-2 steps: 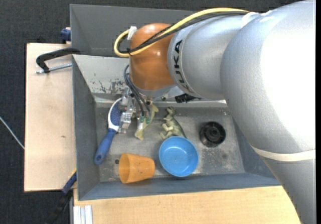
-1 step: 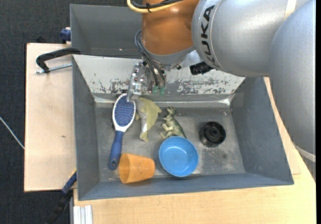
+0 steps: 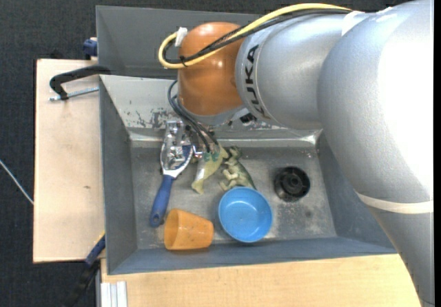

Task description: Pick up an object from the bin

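In the grey bin point(image 3: 114, 182), a blue-handled utensil point(image 3: 161, 202) lay at the left, with the gripper point(image 3: 176, 151) low over its upper end; its spread could not be made out. Rightward lay a tipped orange cup point(image 3: 187, 231), a crumpled pale-green thing point(image 3: 231, 171), an upright blue bowl point(image 3: 244, 214) showing its bare inside, and a black round part point(image 3: 291, 183).

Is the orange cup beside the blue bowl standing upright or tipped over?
Tipped over: the orange cup lies on its side, its tapered wall facing the camera, beside the upright blue bowl.
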